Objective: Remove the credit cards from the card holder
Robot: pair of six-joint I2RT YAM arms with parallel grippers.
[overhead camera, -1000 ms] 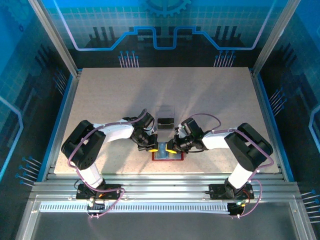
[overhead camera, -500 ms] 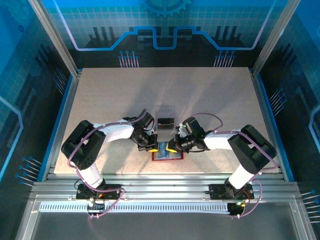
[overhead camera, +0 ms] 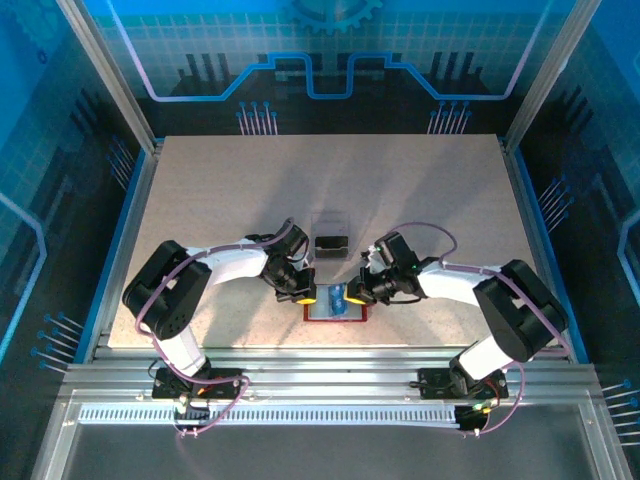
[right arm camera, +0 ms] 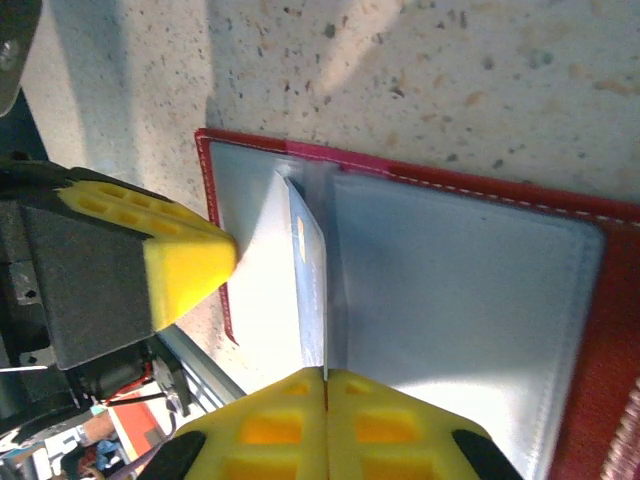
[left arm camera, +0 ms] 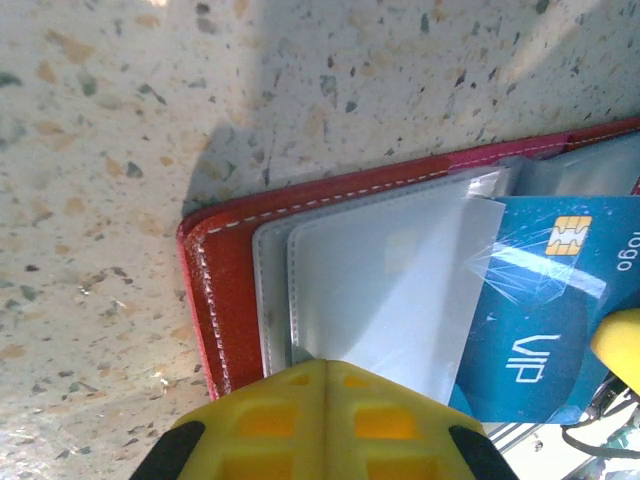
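Note:
The card holder (left arm camera: 225,290) is a red wallet lying open on the table near the front edge (overhead camera: 335,319), its pale grey pockets up. My left gripper (left arm camera: 322,365) is shut, and its tips press on the left pocket (overhead camera: 308,296). My right gripper (right arm camera: 325,372) is shut on the edge of a blue credit card (right arm camera: 310,280), which stands tilted up from the middle of the card holder (right arm camera: 610,300). In the left wrist view the credit card (left arm camera: 540,320) shows a gold chip and white lettering, partly out from under a clear sleeve. From above, the blue card (overhead camera: 337,296) sits between both grippers, the right gripper (overhead camera: 352,296) beside it.
A clear plastic box (overhead camera: 331,238) stands just behind the wallet, between the two wrists. The table's front edge and metal rail (overhead camera: 330,360) run close below the wallet. Speckled tabletop (overhead camera: 330,180) stretches away behind the box.
My right gripper has closed on the blue card and drawn it up and to the right, partly out of the pocket. The right arm shifted right. The left gripper has stayed put.

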